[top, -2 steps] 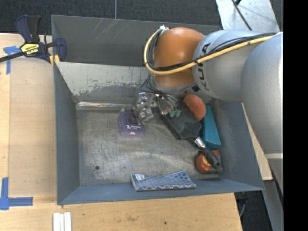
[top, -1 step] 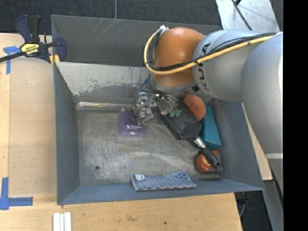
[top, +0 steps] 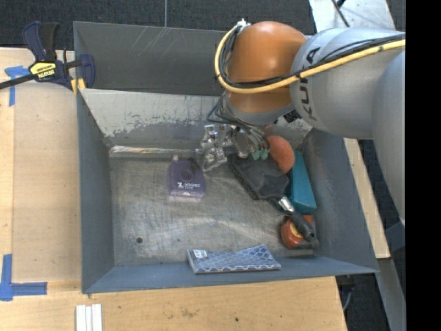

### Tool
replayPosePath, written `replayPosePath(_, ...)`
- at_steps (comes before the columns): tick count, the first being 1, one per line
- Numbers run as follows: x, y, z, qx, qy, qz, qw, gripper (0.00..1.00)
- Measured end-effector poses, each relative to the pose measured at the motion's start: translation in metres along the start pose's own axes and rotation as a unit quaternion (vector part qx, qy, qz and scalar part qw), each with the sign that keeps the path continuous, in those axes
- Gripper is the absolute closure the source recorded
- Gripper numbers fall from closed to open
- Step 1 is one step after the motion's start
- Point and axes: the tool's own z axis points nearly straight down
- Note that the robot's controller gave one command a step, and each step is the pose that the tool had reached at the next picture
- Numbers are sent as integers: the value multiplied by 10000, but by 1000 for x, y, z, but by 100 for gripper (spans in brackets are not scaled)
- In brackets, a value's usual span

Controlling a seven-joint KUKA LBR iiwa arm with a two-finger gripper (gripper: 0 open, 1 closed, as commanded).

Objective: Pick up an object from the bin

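My gripper point(top: 213, 150) hangs under the orange wrist cover, near the back of the bin and right of its middle. A small purple box point(top: 186, 180) with a white mark on top lies just to its lower left, apart from it. Right of the gripper, a flat black thing point(top: 263, 178) lies slanted on the floor. Behind that, close to the wrist, sits an orange ball point(top: 282, 152).
A teal-blue box point(top: 302, 187) leans along the right wall. A round orange-red thing sits in the front right corner, under the handle of the flat black thing. A flat blue patterned pack point(top: 234, 259) lies along the front wall. The arm covers the back right of the bin.
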Motion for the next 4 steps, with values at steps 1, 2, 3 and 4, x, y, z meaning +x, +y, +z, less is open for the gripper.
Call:
replayPosePath(1, 2, 27, 60, 10, -191, -112, 9998, 0)
replayPosePath(2, 6, 26, 60, 12, -78, -107, 9999, 100)
replayPosePath(3, 6, 26, 60, 11, -79, -104, 9999, 100)
replayPosePath(4, 4, 26, 54, -5, -168, -103, 9998, 100)
